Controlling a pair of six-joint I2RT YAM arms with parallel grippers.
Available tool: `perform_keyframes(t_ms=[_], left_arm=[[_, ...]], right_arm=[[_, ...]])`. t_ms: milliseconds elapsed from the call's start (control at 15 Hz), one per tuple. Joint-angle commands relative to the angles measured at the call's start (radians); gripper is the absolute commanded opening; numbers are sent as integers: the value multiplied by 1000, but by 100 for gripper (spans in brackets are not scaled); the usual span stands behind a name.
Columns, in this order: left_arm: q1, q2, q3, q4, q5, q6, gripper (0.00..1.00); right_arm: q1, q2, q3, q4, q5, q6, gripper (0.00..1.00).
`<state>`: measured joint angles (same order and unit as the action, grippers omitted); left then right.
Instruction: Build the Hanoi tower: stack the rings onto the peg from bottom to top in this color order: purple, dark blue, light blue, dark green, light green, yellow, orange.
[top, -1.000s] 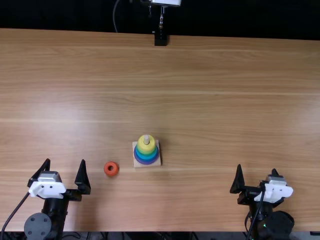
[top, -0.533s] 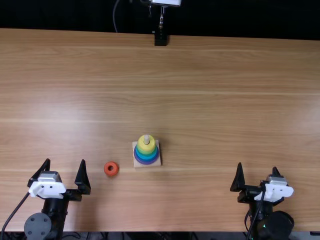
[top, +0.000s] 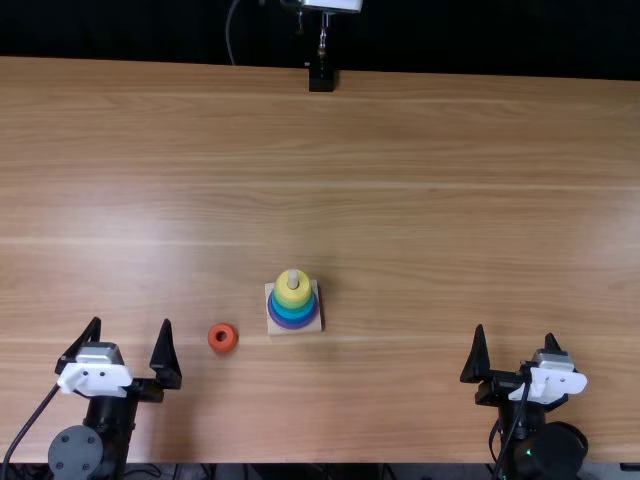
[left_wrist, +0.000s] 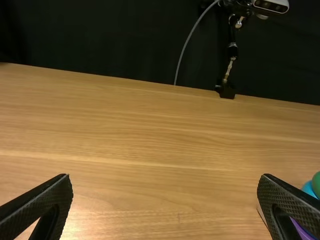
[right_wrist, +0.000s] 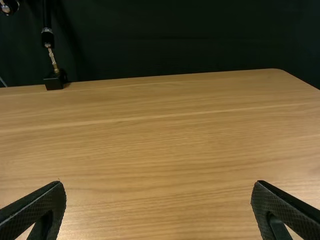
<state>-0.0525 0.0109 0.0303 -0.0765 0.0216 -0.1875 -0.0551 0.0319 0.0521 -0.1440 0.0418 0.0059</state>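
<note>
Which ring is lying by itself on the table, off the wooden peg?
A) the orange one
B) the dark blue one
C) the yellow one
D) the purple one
A: the orange ring lies flat on the table, between the left hand and the peg.

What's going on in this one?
It looks like the ring tower is nearly built, with neither gripper holding anything. The left gripper and the right gripper are both open above the near part of the table. The yellow ring sits topmost on the stack, around the peg, with green, blue and purple below it. The orange ring lies on the table between the left gripper and the stack, not yet on the peg.
</note>
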Motion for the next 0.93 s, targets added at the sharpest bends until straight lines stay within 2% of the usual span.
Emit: perform_keyframes(t_ms=[0, 67, 133, 200, 333, 400, 733, 800, 867], left_arm=[[-9, -11, -30, 5, 17, 5, 100], [-9, -11, -30, 5, 13, 5, 100], [-3, -11, -30, 7, 24, 3, 100], [-6, -11, -30, -3, 43, 3, 100], [-24, -11, -4, 8, 107, 7, 100], [-29, -11, 56, 8, 122, 7, 100], [-32, 250, 364, -3, 124, 13, 100], [-32, 307, 439, -25, 124, 68, 100], [-32, 347, 507, -86, 120, 173, 100]], right_arm=[[-6, -12, -34, -10, 2, 3, 100], [-6, -12, -34, -10, 2, 3, 100], [-6, -12, -34, -10, 2, 3, 100], [-6, -12, -34, -10, 2, 3, 100], [-6, -12, -34, -10, 2, 3, 100], [-6, -12, -34, -10, 2, 3, 100], [-6, -12, -34, -10, 2, 3, 100], [-6, -12, -34, -10, 2, 3, 100], [-6, -12, -35, -10, 2, 3, 100]])
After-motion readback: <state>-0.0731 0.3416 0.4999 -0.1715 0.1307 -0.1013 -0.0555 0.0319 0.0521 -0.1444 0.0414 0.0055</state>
